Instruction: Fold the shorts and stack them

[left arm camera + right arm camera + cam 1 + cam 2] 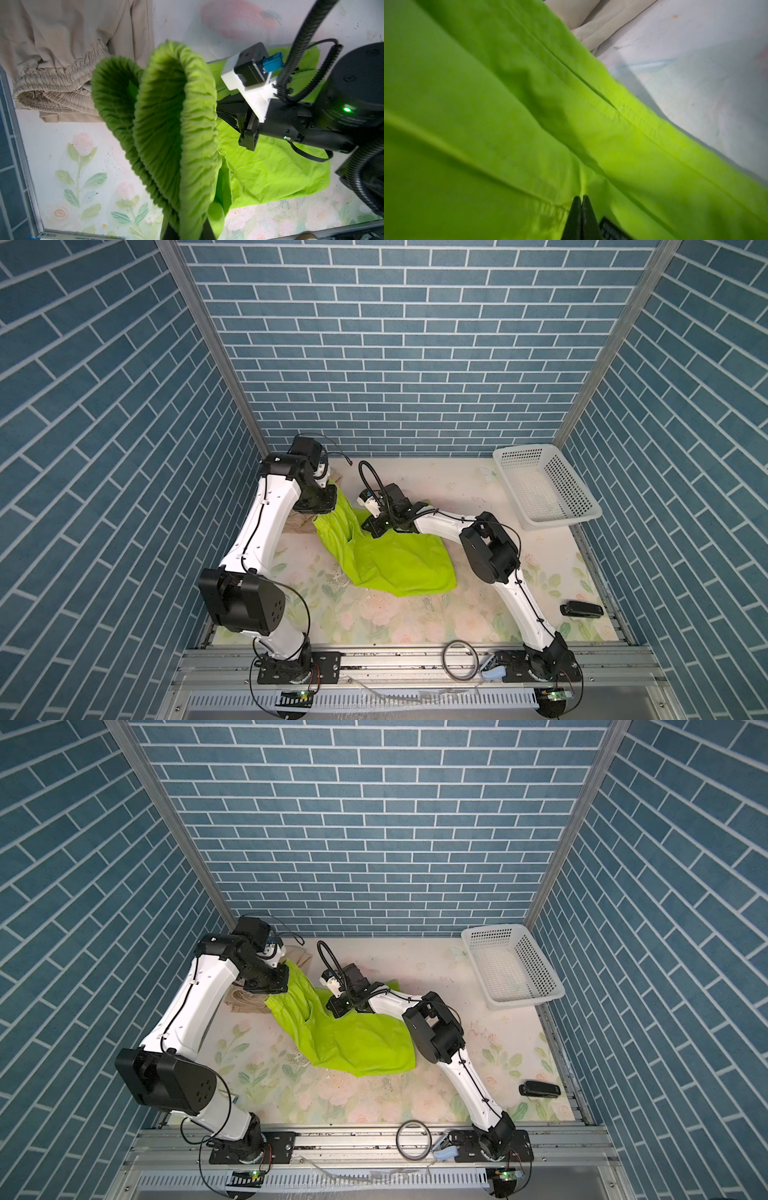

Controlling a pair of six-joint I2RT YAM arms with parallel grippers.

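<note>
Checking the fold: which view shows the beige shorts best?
Left wrist: the beige shorts lie close, waistband and folds clear. Both top views show slivers by the left arm; right wrist, a blurred corner.

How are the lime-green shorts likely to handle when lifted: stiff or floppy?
Likely floppy: the lime-green shorts sag and crease between the raised waistband and the table. Probably light, thin cloth; the gathered waistband curls into a loop, so it may twist.

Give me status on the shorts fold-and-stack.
Done: the beige shorts lie doubled over at the far left of the table, seemingly folded. In hand: the lime-green shorts are partly lifted, left claw shut on the gathered waistband, right claw pinching the fabric. Left: fold the green pair and stack it on the beige; nothing is stacked yet.
</note>
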